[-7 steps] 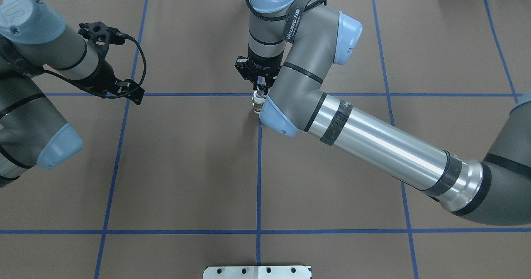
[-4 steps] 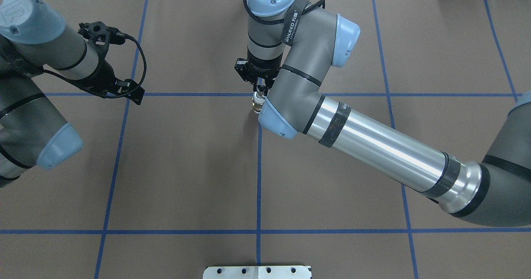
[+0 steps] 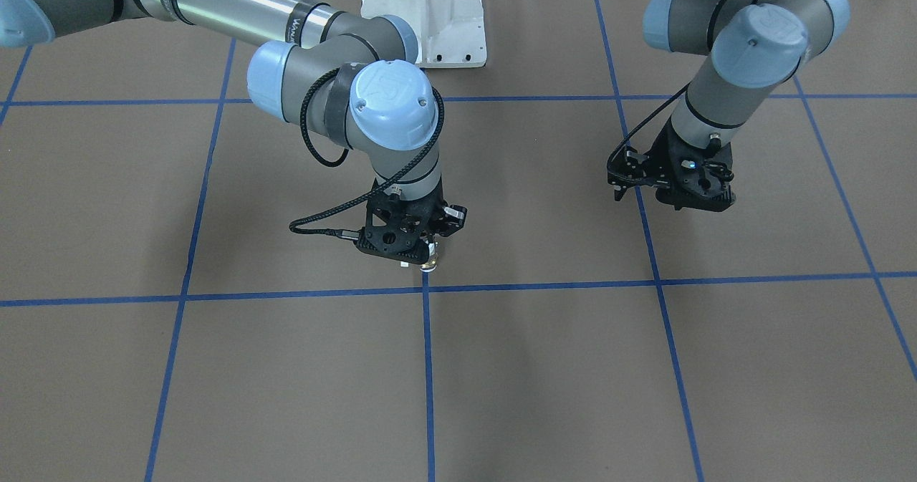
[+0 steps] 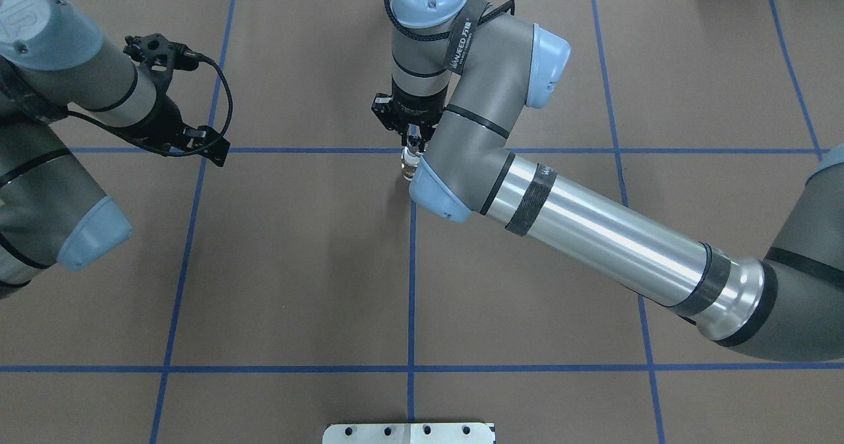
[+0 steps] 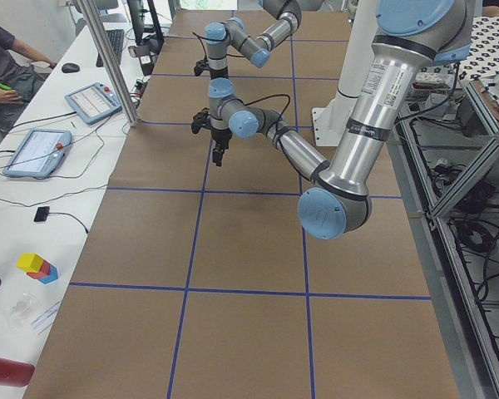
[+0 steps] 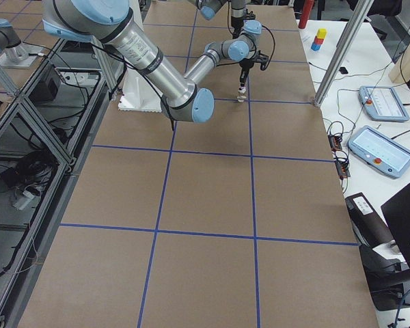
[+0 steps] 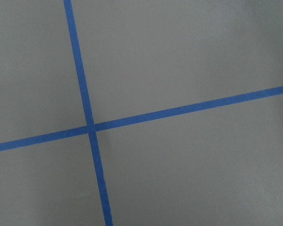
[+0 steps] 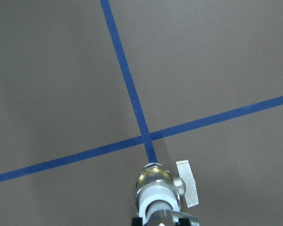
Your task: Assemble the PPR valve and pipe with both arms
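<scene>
Right wrist-mounted view: right gripper [image 8: 162, 220] is pinching the PPR valve [image 8: 156, 188] beneath it by one white end, probably about to let go of it.

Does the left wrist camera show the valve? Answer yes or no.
No: only the brown table and crossing blue tape lines appear there.

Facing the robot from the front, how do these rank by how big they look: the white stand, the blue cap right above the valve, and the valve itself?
1. The white stand, even though it is cut off at the top.
2. The blue cap, which is nearer the camera, so it looks flattered.
3. The valve, barely peeking out.
</scene>
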